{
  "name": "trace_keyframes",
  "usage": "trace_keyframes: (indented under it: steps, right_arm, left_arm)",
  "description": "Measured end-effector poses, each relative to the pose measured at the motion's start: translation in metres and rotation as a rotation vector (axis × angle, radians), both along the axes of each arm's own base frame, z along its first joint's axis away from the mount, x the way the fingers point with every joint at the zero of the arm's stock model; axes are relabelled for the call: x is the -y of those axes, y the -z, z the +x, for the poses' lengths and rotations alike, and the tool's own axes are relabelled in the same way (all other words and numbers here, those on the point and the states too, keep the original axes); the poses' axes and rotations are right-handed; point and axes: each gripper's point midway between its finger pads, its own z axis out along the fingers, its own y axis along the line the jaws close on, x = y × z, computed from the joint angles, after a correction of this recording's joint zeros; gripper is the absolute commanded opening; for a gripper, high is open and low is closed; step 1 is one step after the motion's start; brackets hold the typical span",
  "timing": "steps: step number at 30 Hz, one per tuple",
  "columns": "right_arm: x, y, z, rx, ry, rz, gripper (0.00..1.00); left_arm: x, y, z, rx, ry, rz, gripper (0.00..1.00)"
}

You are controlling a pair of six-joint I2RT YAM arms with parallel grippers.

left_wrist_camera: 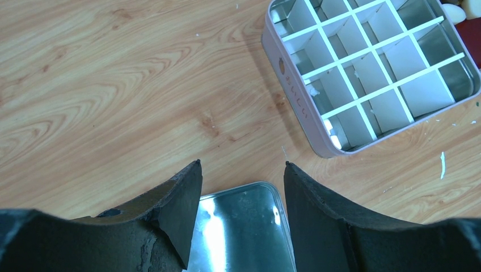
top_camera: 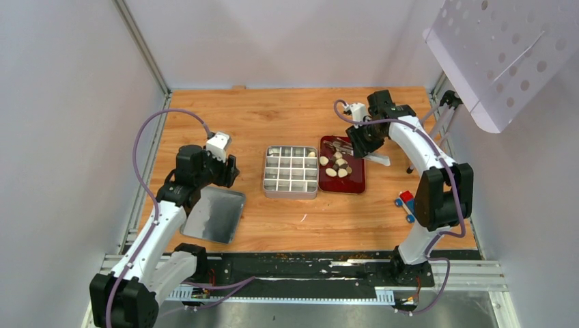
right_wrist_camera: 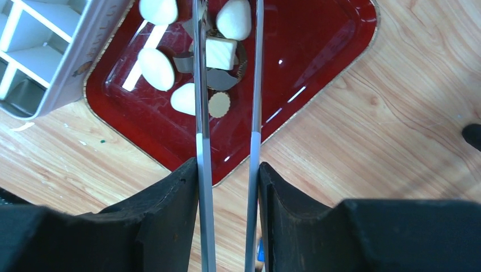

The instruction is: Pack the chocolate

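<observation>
Smooth cream oval chocolates (right_wrist_camera: 156, 68) sit on a glossy red tray (right_wrist_camera: 317, 51); right gripper (right_wrist_camera: 228, 165) clamps thin metal tongs (right_wrist_camera: 199, 147), left gripper (left_wrist_camera: 243, 165) gapes empty.

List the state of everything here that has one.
Tin: open, most compartments empty.
Lid: off, lying flat.
Tray: holding loose chocolates.
Tongs: held, arms apart over the tray.
Left gripper: open, empty.
Right gripper: shut on the tongs.
</observation>
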Motion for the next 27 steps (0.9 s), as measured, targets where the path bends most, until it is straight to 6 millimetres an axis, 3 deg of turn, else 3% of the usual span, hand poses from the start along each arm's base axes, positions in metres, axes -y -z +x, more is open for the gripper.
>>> trace_keyframes:
  steps: [10,21,27]
  right_arm:
    - [0.016,-0.006,0.003,0.044,0.023,-0.079,0.37]
    - [0.020,-0.002,0.002,0.055,0.020,-0.102,0.16]
    - [0.019,-0.010,0.005,0.072,0.017,-0.095,0.13]
  left_arm:
    - [0.001,-0.001,0.001,0.003,0.000,-0.009,0.63]
    - [0.002,0.001,-0.001,-0.003,-0.002,-0.021,0.63]
    - [0.002,0.001,-0.001,-0.005,-0.002,-0.025,0.64]
